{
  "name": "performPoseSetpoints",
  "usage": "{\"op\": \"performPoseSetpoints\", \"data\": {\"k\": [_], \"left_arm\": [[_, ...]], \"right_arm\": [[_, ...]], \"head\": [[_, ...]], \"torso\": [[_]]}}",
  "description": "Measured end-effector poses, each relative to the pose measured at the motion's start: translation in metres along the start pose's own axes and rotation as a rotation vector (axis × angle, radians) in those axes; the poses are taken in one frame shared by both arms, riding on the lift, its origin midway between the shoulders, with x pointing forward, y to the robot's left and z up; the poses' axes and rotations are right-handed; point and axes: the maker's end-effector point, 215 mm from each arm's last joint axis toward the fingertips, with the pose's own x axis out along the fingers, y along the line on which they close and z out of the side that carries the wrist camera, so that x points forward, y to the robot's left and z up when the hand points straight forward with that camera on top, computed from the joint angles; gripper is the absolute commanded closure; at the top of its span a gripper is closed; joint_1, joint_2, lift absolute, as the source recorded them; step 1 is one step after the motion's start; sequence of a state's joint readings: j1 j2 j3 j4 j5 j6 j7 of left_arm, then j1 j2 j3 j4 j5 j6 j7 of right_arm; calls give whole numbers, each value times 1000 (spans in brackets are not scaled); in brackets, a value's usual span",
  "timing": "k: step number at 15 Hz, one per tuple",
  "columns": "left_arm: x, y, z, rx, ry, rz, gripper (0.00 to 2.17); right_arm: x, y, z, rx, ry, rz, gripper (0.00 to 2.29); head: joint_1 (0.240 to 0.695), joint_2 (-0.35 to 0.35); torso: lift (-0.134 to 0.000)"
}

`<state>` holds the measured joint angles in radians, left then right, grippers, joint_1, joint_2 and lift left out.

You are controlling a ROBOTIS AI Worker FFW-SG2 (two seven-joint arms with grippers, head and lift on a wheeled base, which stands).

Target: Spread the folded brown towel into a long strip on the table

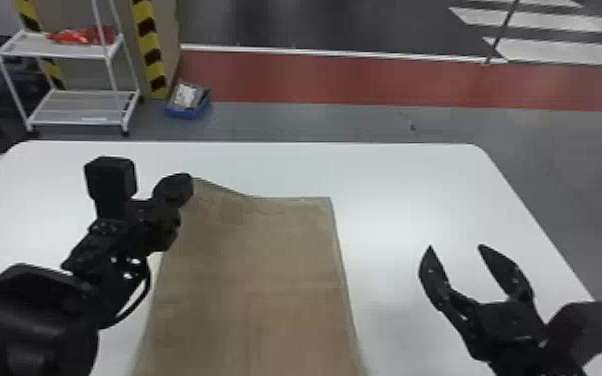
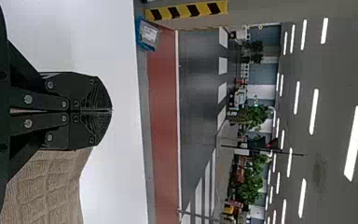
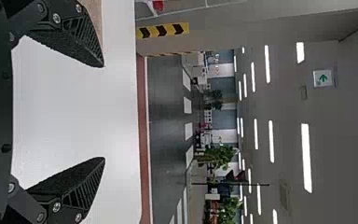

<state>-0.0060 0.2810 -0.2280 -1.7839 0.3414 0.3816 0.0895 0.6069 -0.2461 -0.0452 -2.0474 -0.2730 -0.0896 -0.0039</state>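
Head view: spreading under way, the black left gripper [image 1: 180, 187] pinching the far-left corner of the brown woven towel [image 1: 260, 270] on the smooth white table [image 1: 405, 175]. Left wrist view—fingers together on cloth. Right wrist view—the black right gripper [image 3: 104, 112] spread wide; next, probably, lay that corner flat, then release.

Bright indoor light across my white table [image 1: 395, 170], a pale patch of glare right of centre in my head view, a faint soft shadow toward the lower right, long ceiling lights [image 2: 355, 142] glaring white against a dimmer grey ceiling [image 2: 335, 196] in both my wrist views
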Motion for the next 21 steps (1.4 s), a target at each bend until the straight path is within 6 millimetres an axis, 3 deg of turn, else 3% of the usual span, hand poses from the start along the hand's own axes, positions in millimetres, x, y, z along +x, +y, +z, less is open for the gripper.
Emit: {"op": "performPoseSetpoints", "data": {"k": [3, 6, 8, 11, 16, 21], "left_arm": [[-44, -4, -9, 11, 45, -18, 1376], [-94, -2, -19, 19, 68, -18, 1376], [-109, 3, -33, 22, 93, -9, 1376], [-118, 3, -59, 38, 139, -5, 1376], [-130, -14, -92, 28, 193, -39, 1376], [-134, -15, -99, 29, 200, -43, 1376]], "right_arm": [[17, -1, 17, -12, -22, 5, 191], [52, 1, 33, -23, -18, 22, 215], [87, 23, 47, -24, -20, 95, 215], [131, 64, 61, -17, -15, 183, 225], [178, 134, 46, 13, 38, 331, 475], [207, 174, -2, -39, 149, 400, 525]], "head": [[695, -110], [695, -98], [695, -59], [695, -12], [695, 54], [695, 102]], "torso": [[-123], [-123], [-123], [-123], [-123], [-123]]}}
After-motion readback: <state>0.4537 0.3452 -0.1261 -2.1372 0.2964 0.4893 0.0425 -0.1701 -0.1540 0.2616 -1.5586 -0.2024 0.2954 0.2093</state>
